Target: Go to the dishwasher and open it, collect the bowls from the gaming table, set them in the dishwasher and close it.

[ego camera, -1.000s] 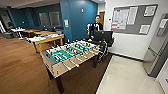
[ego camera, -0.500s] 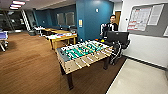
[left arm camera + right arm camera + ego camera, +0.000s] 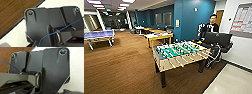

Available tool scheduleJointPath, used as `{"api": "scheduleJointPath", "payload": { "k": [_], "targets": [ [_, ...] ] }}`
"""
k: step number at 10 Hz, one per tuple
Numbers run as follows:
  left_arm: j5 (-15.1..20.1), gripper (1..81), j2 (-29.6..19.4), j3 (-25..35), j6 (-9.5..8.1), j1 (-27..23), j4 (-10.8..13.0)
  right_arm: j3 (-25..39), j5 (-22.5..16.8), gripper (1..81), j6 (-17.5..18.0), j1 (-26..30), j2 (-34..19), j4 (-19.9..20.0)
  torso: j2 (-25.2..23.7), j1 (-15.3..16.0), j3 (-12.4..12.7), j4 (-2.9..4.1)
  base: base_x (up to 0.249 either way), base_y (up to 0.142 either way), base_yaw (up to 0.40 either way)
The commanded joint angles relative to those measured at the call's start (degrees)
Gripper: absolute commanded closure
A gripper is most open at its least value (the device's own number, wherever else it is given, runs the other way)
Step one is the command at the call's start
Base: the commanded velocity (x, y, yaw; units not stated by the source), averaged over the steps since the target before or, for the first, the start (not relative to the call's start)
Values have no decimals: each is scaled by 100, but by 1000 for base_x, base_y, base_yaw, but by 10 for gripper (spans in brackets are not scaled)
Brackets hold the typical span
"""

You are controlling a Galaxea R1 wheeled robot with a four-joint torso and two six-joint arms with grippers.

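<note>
Table-football table stood centre, on wood floor. Behind it, to the right: person at a control rig. Yellow table further back. Ping-pong table far left. Pale floor lay right.

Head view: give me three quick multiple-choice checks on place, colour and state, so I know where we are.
1. Where is the person?
A. behind the far end of the football table
B. by the ping-pong table
C. on the pale floor

2. What colour is the football table's field?
A. red
B. green
C. white

3. What lies under the football table?
A. pale tile
B. grass
C. brown floor

Answers: 1 A, the person stands past its far end, by the blue wall. 2 B, the field between the rods is green. 3 C, its legs stand on the brown floor, the pale floor beginning beside it.
</note>
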Motion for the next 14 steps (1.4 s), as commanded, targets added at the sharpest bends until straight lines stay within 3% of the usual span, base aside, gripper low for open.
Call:
{"api": "scheduleJointPath", "payload": {
  "k": [1,14],
  "targets": [
    [301,10,-7,-24,58,-243,52,-7,-315,10,-22,251,-6,-39,0,0,0,0,0,0,356],
    [309,10,-16,-42,58,-225,43,28,-315,10,-22,233,12,-48,0,-2,0,0,0,0,320]
  ]
}}
